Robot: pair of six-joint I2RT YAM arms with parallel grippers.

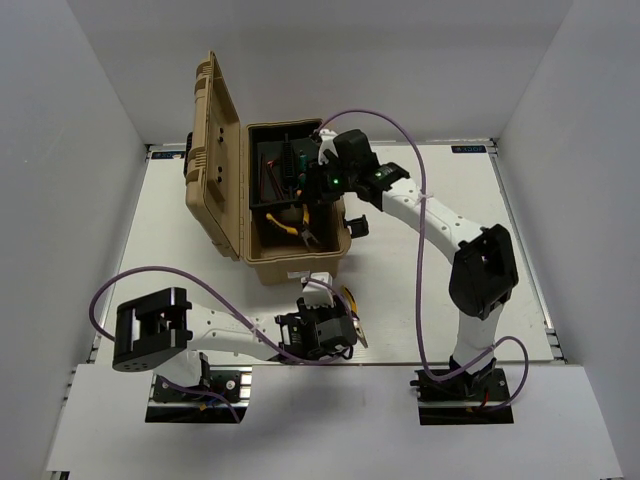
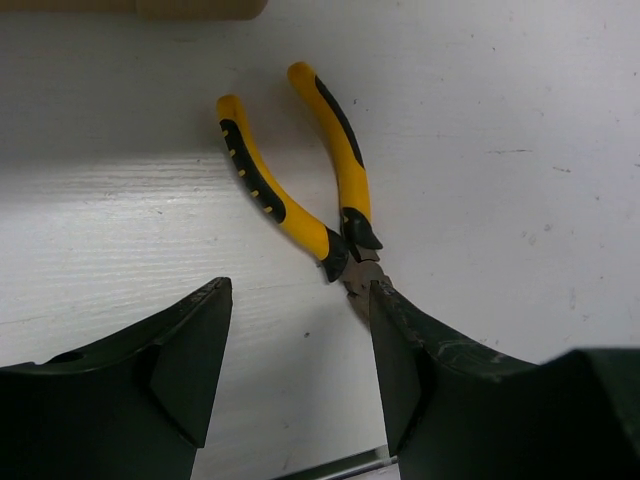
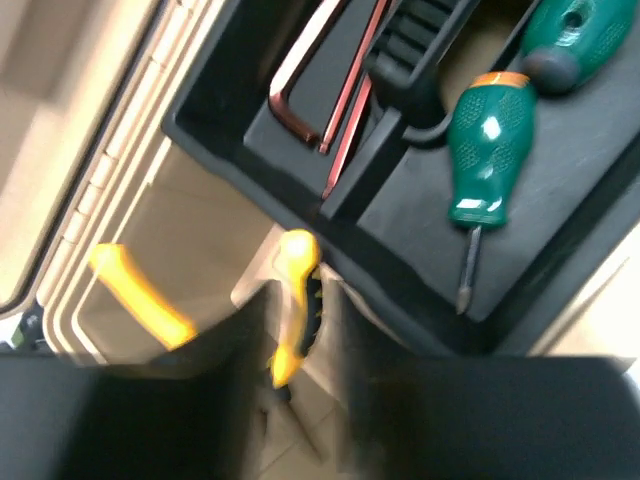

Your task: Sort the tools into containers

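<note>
Pliers (image 2: 350,185) lie nose toward left fingers (image 2: 420,370), handles away.

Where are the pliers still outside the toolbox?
Left wrist view: the pliers lie on the table just ahead of the left gripper's open jaws, handles pointing toward the toolbox.

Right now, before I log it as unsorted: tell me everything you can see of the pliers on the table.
The pliers lie flat on the white table, outside the toolbox. Two curved yellow handles with black grip inlays, seemingly rubbery, splay apart and meet at black collars; the grey metal head is mostly hidden behind one finger of the open left tool. Whether that finger touches it cannot be told; nothing else does.
</note>
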